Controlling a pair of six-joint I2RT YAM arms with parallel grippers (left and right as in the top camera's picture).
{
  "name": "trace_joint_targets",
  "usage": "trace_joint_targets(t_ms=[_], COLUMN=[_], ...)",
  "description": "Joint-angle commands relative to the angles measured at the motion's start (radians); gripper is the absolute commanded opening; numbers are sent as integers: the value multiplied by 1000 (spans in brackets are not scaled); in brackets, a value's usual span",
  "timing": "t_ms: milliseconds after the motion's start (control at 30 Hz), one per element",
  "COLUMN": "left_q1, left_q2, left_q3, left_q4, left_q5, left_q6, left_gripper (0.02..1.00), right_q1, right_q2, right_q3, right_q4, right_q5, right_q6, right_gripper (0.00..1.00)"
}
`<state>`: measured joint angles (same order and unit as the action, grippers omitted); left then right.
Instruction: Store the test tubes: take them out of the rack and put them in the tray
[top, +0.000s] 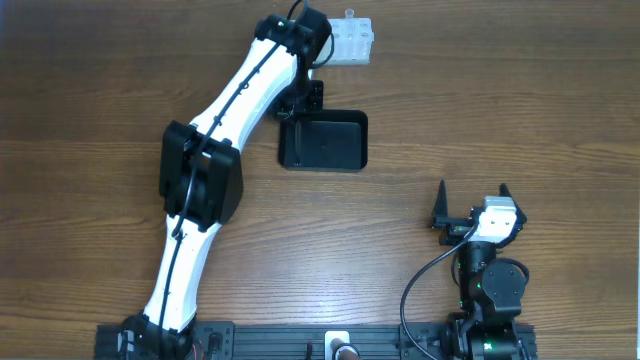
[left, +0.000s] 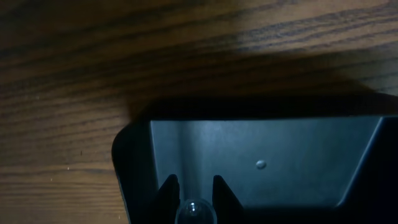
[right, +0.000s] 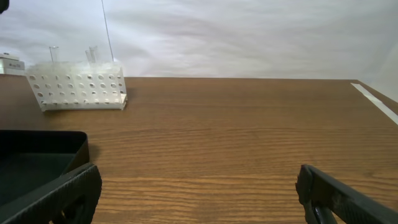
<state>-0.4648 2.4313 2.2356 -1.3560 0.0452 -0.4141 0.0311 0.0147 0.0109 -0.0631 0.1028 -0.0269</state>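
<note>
My left gripper (top: 300, 110) hangs over the left end of the black tray (top: 335, 145). In the left wrist view its fingers (left: 168, 190) are shut on a clear test tube (left: 194, 213), whose rounded end points down at the tray's floor (left: 292, 168). The clear perforated rack (top: 355, 40) stands just beyond the tray; in the right wrist view the rack (right: 78, 87) holds two upright tubes (right: 92, 54). My right gripper (top: 470, 205) rests open near the table's front right, with nothing between its fingers (right: 348, 199), well away from the tray (right: 37, 140).
The wooden table (top: 520, 100) stretches bare to the right of the tray and rack. The left arm's white links (top: 230, 110) cross the table's left half diagonally.
</note>
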Motion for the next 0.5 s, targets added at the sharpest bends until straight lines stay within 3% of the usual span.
trace_joint_targets(t_ms=[33,333,500], left_q1=[6,6,6], left_q2=[45,69,69], left_q3=[24,24,24], left_q4=[7,46,59], left_q5=[-16,-27,-35], left_q6=[18,18,18], left_gripper=[42,91,215], right_q1=[-5,-5,-5], right_q2=[-10,-10,-10], right_q3=[-5,-5,-5], right_q4=[-4,-4,-4], right_q5=[-7,-7,-7], right_q6=[3,3,3], right_gripper=[993,993,993])
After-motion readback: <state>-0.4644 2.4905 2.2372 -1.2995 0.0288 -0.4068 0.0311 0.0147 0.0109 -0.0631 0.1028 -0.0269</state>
